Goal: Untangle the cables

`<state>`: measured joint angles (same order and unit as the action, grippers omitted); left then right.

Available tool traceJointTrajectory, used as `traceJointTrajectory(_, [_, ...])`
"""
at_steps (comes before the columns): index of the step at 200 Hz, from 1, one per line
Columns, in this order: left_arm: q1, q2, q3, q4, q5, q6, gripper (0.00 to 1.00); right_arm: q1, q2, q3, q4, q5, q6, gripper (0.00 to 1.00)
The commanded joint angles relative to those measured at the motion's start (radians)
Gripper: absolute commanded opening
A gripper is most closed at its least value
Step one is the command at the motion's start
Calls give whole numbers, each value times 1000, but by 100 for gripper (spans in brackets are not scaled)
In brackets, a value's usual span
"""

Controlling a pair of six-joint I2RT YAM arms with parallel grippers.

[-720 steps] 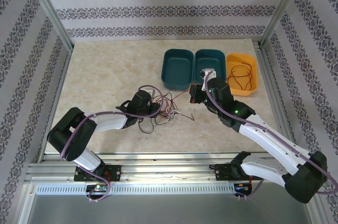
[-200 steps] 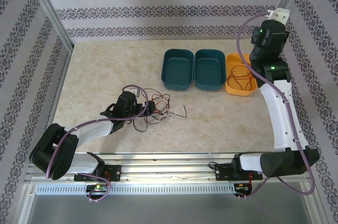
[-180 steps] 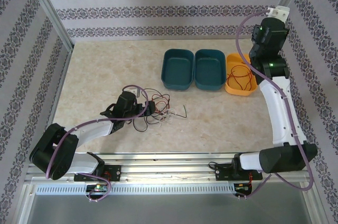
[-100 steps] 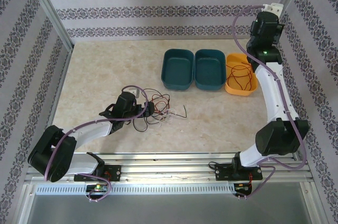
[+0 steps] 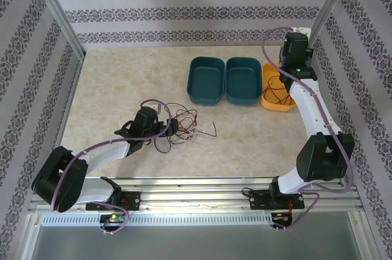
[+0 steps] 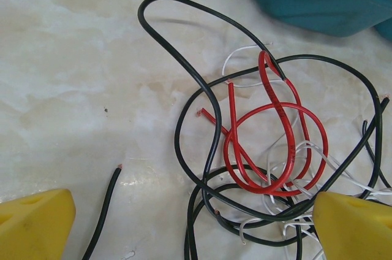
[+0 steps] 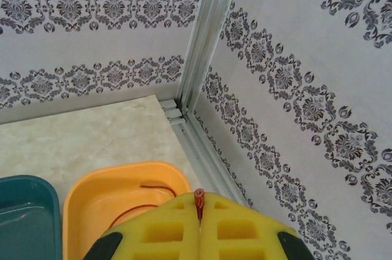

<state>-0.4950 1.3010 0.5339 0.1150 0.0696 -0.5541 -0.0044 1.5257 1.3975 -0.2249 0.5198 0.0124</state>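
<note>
Red, black and white cables (image 5: 182, 126) lie in a loose tangled bundle on the marble-pattern tabletop (image 5: 122, 82), just in front of two teal bins (image 5: 206, 80). Left jaws stand wide apart, low over the bundle, gripping nothing. The strands lie between the yellow pads (image 6: 33, 223), and most of them are nearer one pad. Right jaws are pressed together, clamped on the tip of a red cable (image 7: 199, 197), raised above the orange bin (image 5: 269, 102) near the far right corner. Red loops rest inside that bin.
</note>
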Motion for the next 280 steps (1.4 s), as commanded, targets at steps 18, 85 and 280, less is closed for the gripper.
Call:
traceJointTrajectory(18, [13,14,16,-14,-10,16,99,-5,-6,34,-140,-43,81,0])
traceJointTrajectory(85, [13,5,5,-16,-9,17,99,-11,66,-53,-162,-116,175,0])
traceJointTrajectory(280, [13,-17,-10,-20,-23,18,99,-150,250,-143,-190,-360,349,12])
